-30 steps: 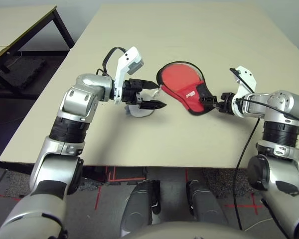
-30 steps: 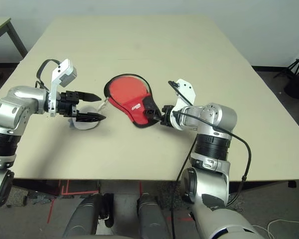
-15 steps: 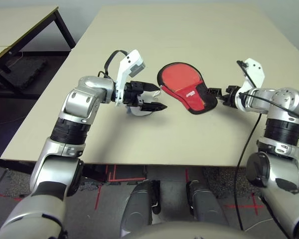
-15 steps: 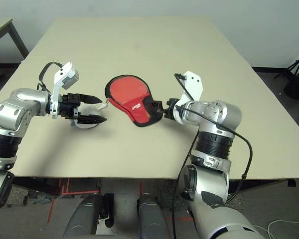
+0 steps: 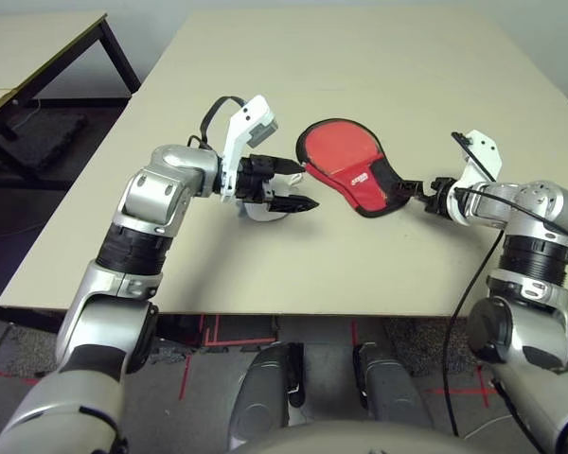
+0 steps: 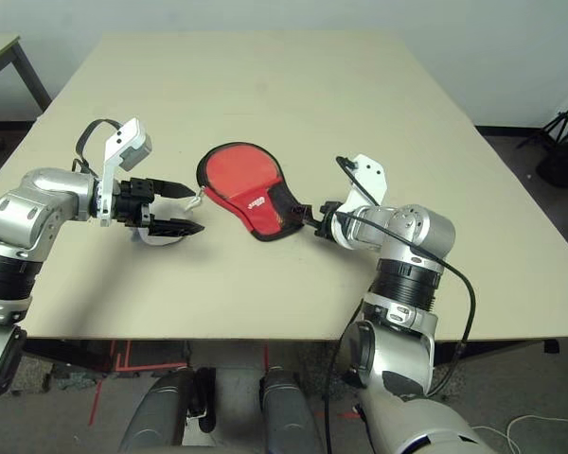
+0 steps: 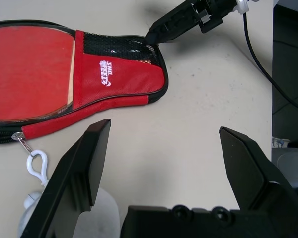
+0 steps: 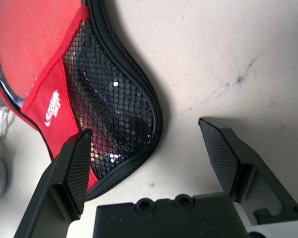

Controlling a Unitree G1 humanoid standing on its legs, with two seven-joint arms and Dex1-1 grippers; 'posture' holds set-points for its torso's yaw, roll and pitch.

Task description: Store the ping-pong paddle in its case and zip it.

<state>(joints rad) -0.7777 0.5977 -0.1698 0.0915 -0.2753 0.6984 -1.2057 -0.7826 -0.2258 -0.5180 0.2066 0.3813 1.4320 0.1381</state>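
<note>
probably soft-walled but stiffened by the paddle (image 7: 25, 69), the red case (image 5: 367, 180) on the table (image 5: 341, 274) looks light and best held at its firm edge, with both left gripper (image 5: 293, 184) and right gripper (image 8: 145, 134) spread wide.

The case (image 7: 116, 79) in the middle of the table looks like matt red cloth, with black piping and a toothed zipper edge. Its pocket (image 8: 107, 104) is black mesh, and something glossy glints through the holes (quite shiny, really). The round blade (image 7: 30, 72) of the paddle has smooth red rubber with a pale, wood-looking edge. A metal zipper pull (image 7: 22, 141) joins a white, plastic-looking clip (image 7: 37, 166). The tabletop (image 5: 293, 274) is smooth, pale and matt, with dark scuffs. Both forearms have a silvery, softly shiny finish.
</note>
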